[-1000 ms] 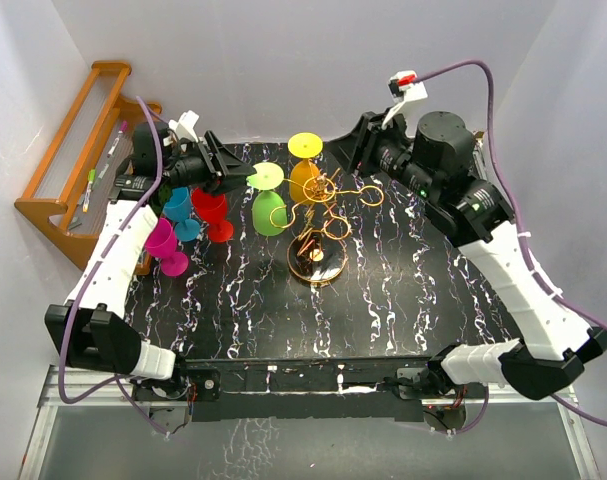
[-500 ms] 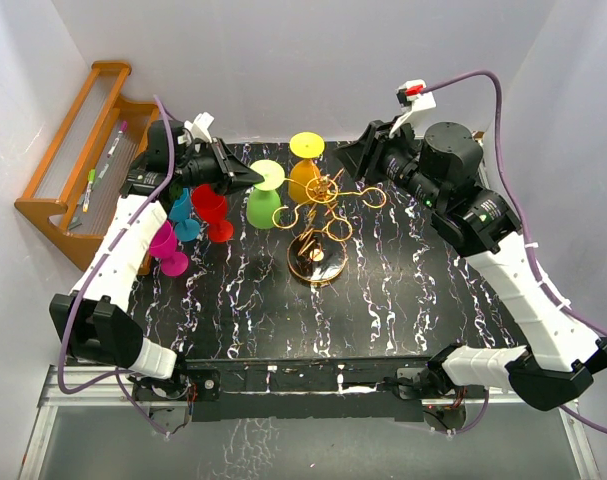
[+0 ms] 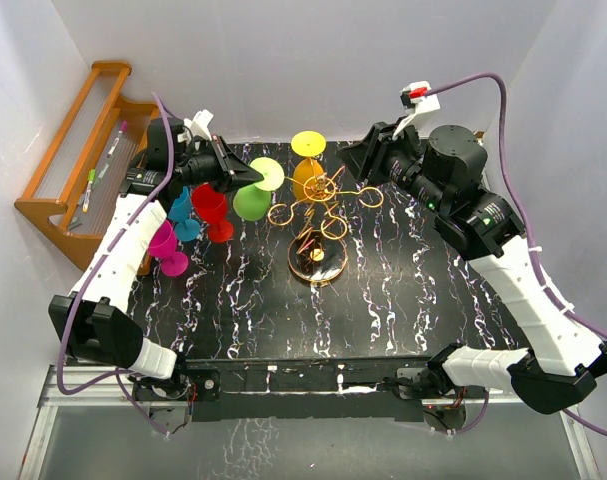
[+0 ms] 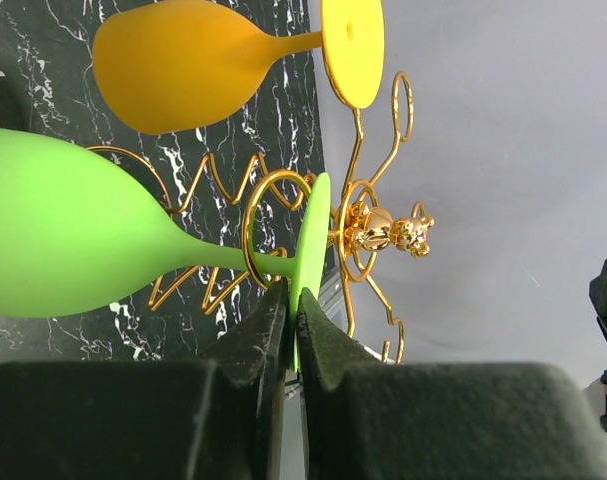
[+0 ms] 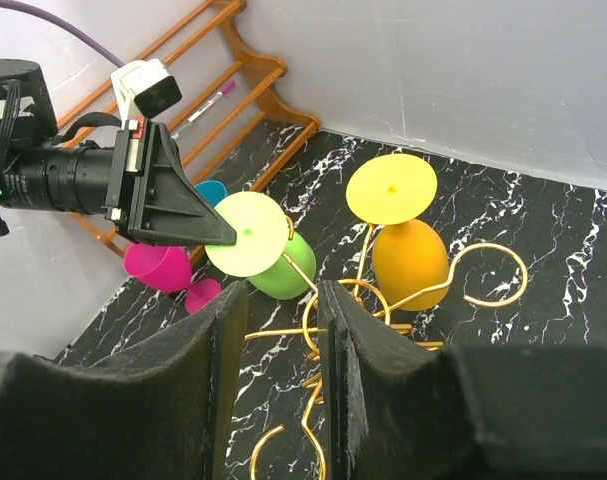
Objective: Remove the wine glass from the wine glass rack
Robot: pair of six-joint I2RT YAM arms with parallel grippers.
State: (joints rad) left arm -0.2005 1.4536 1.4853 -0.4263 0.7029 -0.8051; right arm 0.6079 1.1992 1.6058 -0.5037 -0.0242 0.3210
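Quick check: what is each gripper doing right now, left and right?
left gripper: shut on the green glass, pinching its foot.
right gripper: open, holding nothing.

Green wine glass (image 4: 73, 235): no print to read.
Orange wine glass (image 4: 183, 65): no print to read.
Wine glass rack (image 4: 383, 228): no brand or mark to read.
Pens (image 3: 114, 143) on wooden shelf (image 3: 45, 207): any lettering too small to read.
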